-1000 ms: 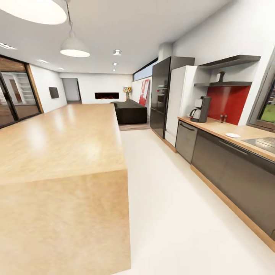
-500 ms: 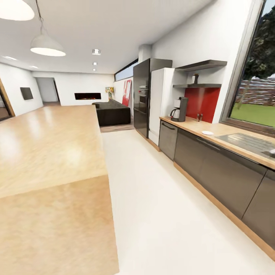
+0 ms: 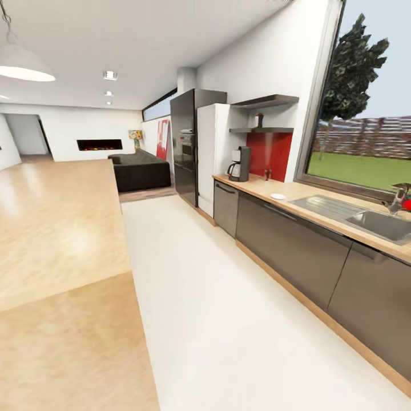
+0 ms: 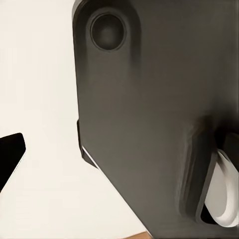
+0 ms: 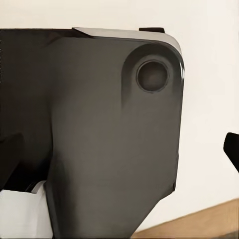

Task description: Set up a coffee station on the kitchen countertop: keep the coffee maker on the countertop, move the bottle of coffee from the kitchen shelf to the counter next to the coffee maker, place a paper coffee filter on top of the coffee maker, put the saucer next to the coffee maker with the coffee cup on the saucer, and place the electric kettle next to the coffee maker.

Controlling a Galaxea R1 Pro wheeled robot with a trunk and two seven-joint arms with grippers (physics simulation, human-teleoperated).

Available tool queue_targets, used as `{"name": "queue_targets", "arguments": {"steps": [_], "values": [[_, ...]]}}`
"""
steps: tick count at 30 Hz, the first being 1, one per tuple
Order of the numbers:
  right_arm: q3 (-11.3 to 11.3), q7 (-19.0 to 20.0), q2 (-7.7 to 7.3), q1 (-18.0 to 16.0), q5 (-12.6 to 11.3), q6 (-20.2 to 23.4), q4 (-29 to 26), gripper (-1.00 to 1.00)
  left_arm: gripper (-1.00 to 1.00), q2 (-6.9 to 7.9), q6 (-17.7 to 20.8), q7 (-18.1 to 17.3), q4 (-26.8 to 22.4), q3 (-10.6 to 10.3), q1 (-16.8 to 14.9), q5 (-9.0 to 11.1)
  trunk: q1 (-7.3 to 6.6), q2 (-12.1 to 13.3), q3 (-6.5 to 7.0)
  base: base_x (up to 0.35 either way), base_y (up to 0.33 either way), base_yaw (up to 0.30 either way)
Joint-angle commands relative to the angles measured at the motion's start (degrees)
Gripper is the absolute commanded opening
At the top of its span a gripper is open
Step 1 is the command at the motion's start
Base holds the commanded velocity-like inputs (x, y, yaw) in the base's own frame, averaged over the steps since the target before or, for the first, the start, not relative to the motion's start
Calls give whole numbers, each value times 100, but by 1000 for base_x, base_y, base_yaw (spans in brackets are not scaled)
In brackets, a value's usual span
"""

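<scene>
The coffee maker (image 3: 240, 164) stands at the far end of the light-wood countertop (image 3: 311, 194), beside a white fridge. The saucer (image 3: 278, 196) lies on the countertop between it and the sink. Above the red backsplash runs the thin black kitchen shelf (image 3: 261, 130), and the small dark shape standing on it is the bottle of coffee (image 3: 260, 120). Cup, filter and kettle are out of view. Each wrist view faces a dark panel of my own body, with one dark fingertip (image 4: 10, 155) (image 5: 232, 149) at the frame edge.
The big wooden island block (image 3: 57, 245) fills the left side, with a white floor aisle (image 3: 228, 308) between it and the grey cabinets. A steel sink (image 3: 374, 221) with a tap is at right. Two small shakers (image 3: 267, 174) stand against the backsplash. A black oven tower lies beyond.
The head view has swung to the right: the counter, shelf and coffee maker slid left in the picture, and the window and sink came more fully into sight. No object itself has moved.
</scene>
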Motion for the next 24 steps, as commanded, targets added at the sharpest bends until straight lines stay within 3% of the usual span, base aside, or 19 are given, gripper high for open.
{"name": "queue_targets", "arguments": {"steps": [1,24], "values": [[-3,2,1,1,1,-11,-5,100,100,-2,1,-1,-4,1,1,2,-22,38,14,0,0,-299],[-3,2,1,1,1,-11,0,100,100,-5,1,-1,-18,1,1,2,-527,961,427,0,0,-299]]}}
